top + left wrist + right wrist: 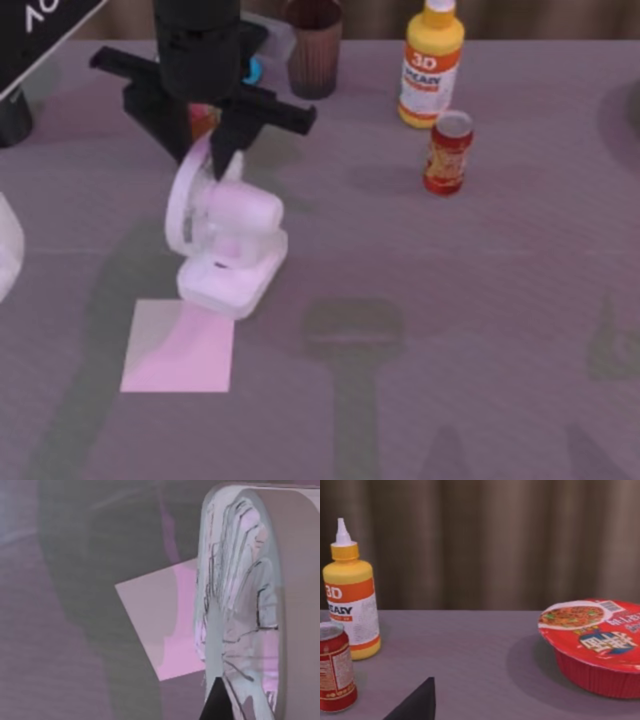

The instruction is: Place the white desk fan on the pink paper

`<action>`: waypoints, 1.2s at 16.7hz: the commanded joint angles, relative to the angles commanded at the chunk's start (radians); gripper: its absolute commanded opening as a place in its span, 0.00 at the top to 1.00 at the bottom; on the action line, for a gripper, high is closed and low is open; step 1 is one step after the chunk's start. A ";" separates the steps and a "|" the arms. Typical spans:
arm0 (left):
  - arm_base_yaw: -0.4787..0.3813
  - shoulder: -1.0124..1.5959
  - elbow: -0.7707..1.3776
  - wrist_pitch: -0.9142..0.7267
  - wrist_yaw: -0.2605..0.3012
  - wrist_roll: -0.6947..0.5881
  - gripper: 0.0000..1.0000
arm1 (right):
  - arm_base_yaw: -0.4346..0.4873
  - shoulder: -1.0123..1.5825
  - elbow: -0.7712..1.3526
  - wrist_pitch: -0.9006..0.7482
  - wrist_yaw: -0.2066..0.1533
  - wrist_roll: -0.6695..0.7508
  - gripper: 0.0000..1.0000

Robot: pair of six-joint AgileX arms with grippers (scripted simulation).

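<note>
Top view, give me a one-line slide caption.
Left tool carries the white desk fan toward the pink paper, its base overlapping the sheet's far corner.

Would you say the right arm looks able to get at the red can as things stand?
Probably yes: the red can stands in the open close before the right arm's camera, beside the yellow bottle, with nothing in between. The left arm is busy at the fan.

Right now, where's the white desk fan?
Top view, left half: the white desk fan is in the left gripper, just above the pink paper.

The yellow bottle (351, 587) label reads "3D" and "EASY".
</note>
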 joint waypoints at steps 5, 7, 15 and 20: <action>0.011 -0.129 -0.172 0.000 -0.043 -0.469 1.00 | 0.000 0.000 0.000 0.000 0.000 0.000 0.00; 0.015 -0.191 -0.248 0.018 -0.051 -0.713 1.00 | 0.000 0.000 0.000 0.000 0.000 0.000 0.00; 0.032 -0.422 -0.561 0.171 -0.009 -1.609 1.00 | 0.000 0.000 0.000 0.000 0.000 0.000 0.00; 0.039 -0.496 -0.699 0.258 0.041 -1.899 1.00 | 0.000 0.000 0.000 0.000 0.000 0.000 0.00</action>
